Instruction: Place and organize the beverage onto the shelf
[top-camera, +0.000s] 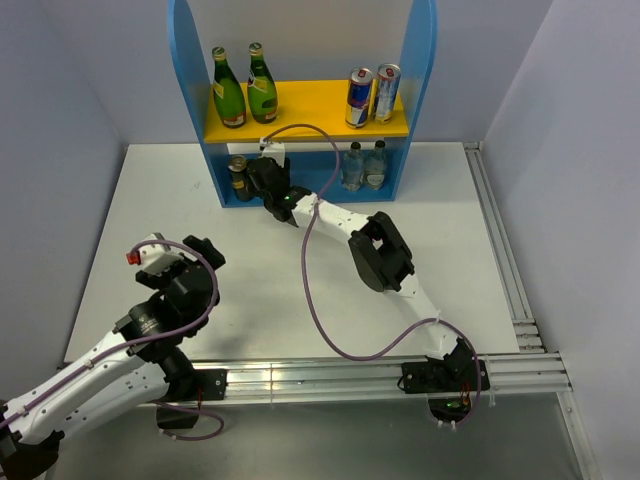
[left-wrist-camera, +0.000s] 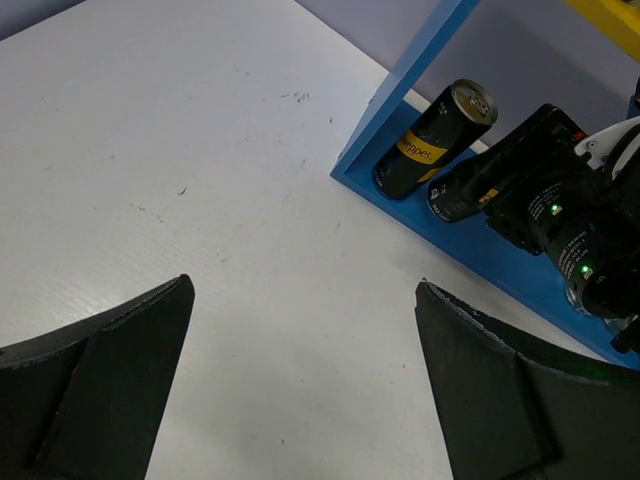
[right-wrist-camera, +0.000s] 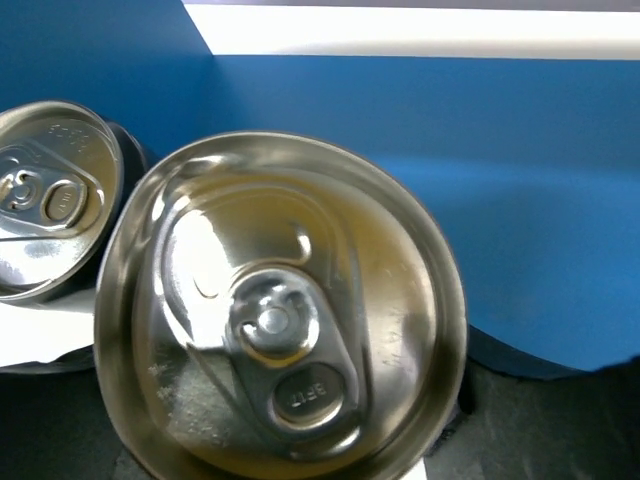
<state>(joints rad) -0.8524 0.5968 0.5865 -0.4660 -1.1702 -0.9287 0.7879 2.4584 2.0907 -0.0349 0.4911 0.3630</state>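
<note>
The shelf (top-camera: 308, 122) stands at the back of the table, blue-sided with a yellow upper board. Two green bottles (top-camera: 245, 90) and two energy drink cans (top-camera: 372, 95) stand on that board. Two clear bottles (top-camera: 364, 166) stand on the lower level at the right. On the lower left stands a black can (left-wrist-camera: 432, 142) with a second black can (right-wrist-camera: 280, 310) beside it. My right gripper (top-camera: 262, 172) reaches into the shelf around this second can; the gripper partly hides the can. My left gripper (left-wrist-camera: 303, 285) hovers open over bare table, empty.
The right arm (top-camera: 375, 250) stretches diagonally across the table middle with its purple cable looping alongside. Grey walls close in both sides. A metal rail (top-camera: 505, 260) runs along the right edge and the front.
</note>
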